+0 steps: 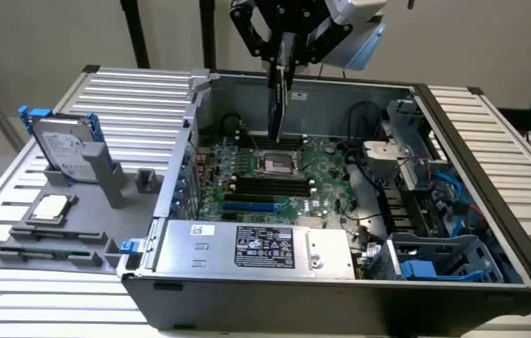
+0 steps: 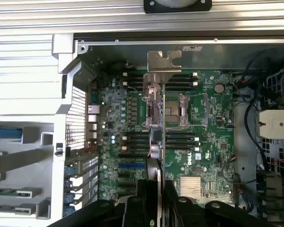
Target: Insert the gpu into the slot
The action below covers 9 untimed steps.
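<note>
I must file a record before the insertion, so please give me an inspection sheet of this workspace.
Surface: slatted metal table bearing an open computer case.
Job's things: gpu held edge-on above the motherboard; blue slot bare, apart from the card.
Clutter: hard drive upright in a stand and square silver chip, outside the case at the exterior view's left.
Grippers: gripper shut on the gpu.
Cables: black cables and blue and red wires inside the case, at the exterior view's right.
Surroundings: pale wall, black posts behind.
</note>
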{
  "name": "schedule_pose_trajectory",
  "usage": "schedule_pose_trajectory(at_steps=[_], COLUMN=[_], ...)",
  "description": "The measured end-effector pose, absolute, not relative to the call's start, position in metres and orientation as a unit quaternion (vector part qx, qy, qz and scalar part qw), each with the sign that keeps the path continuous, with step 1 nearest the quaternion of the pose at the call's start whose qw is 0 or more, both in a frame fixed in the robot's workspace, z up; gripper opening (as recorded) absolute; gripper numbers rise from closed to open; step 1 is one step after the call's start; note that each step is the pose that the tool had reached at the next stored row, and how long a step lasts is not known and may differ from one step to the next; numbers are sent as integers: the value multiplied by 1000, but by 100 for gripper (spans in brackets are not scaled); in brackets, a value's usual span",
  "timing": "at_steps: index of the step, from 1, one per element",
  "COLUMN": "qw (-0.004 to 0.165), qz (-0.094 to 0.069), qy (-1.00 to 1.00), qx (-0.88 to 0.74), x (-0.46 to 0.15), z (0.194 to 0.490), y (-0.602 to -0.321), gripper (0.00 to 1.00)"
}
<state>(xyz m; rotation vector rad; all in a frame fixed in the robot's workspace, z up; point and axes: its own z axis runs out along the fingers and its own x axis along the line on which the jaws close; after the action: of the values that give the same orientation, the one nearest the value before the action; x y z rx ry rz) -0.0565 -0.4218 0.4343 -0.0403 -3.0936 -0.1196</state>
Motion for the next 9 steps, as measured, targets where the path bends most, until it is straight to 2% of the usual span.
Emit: schedule_pose_trajectory(at_steps=[9], qw=[24], qz=[-39], qy=[-999], qx=[-13], x=[-56], z=[434], y=[-422], gripper=[26])
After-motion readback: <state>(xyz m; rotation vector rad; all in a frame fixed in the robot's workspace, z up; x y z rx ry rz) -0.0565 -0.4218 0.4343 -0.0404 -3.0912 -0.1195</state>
